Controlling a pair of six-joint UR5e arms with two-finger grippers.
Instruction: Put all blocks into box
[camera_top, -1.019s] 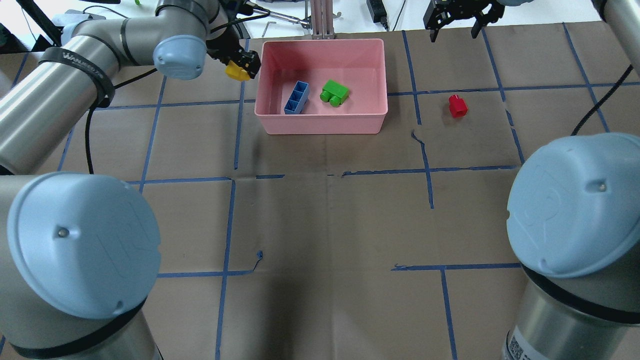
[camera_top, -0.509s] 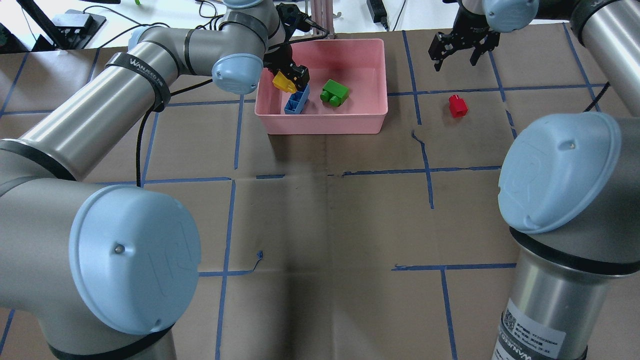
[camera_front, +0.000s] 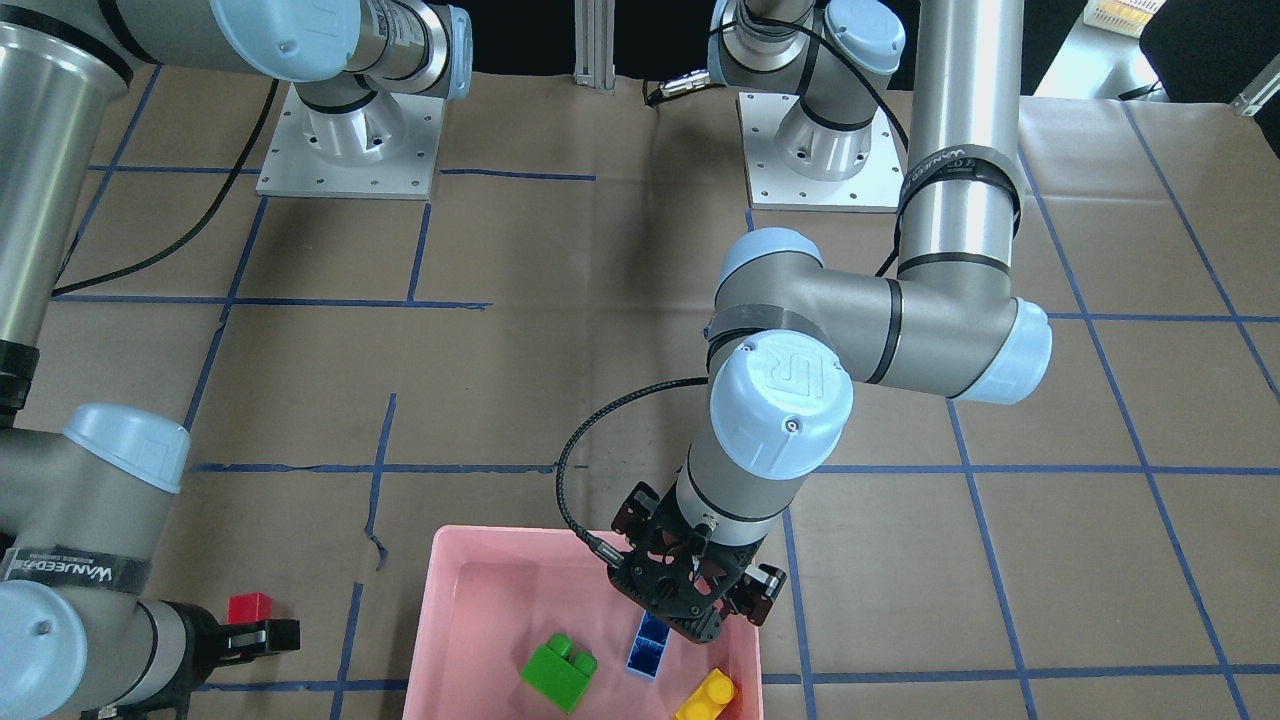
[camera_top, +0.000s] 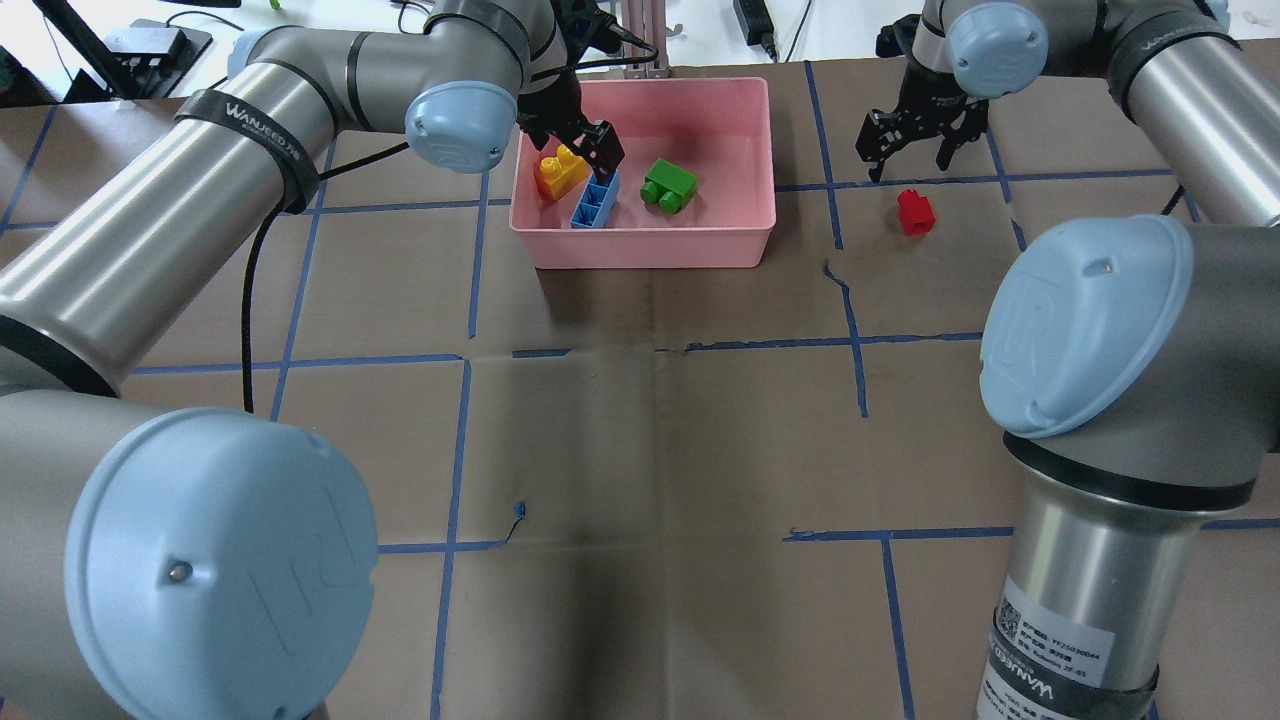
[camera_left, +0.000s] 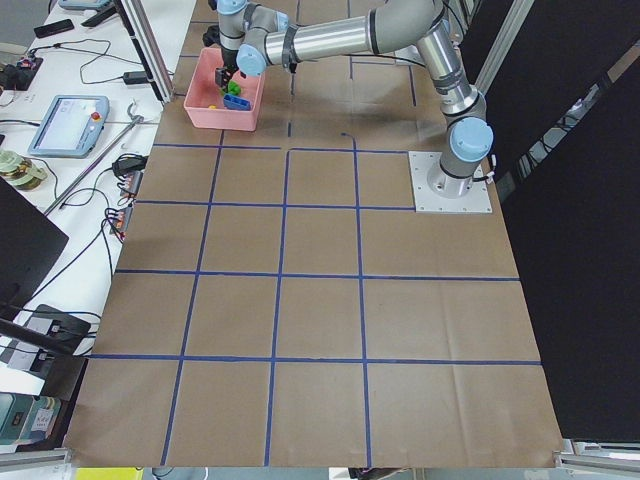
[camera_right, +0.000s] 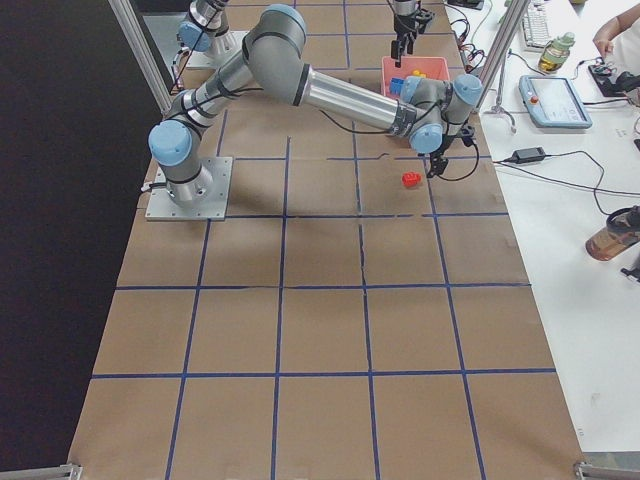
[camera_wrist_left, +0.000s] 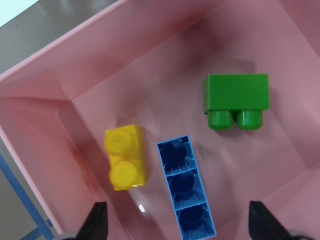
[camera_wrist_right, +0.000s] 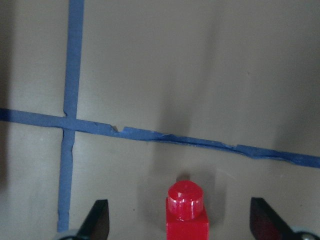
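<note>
The left gripper (camera_top: 572, 148) hangs over the left end of the shallow pink plastic tray (camera_top: 640, 252), its jaws spread wide and holding nothing; the left wrist view looks down between the two fingertips at the bricks lying below.

Three bricks lie on the tray floor; the yellow two-stud plastic brick (camera_top: 558, 172) sits studs up close to the tray's left wall; just beside it lies the long blue three-cell brick (camera_top: 595, 202), hollow cells facing up, a narrow gap between the two in the wrist view; the green two-stud brick (camera_top: 670, 185) lies on its side nearer the tray's middle, apart from the other two, its studs pointing toward the tray's near wall.

The right gripper (camera_top: 908, 158) hovers over the brown paper-covered bench (camera_top: 650, 450) to the right of the tray, its jaws likewise parted and empty; the small red one-stud brick (camera_top: 914, 212) lies on its side on the bench, outside the tray and well apart from it, near a crossing of blue tape lines (camera_wrist_right: 70, 120); in the right wrist view the red brick shows low in the frame, centred between the two open fingertips, with neither fingertip touching it.
</note>
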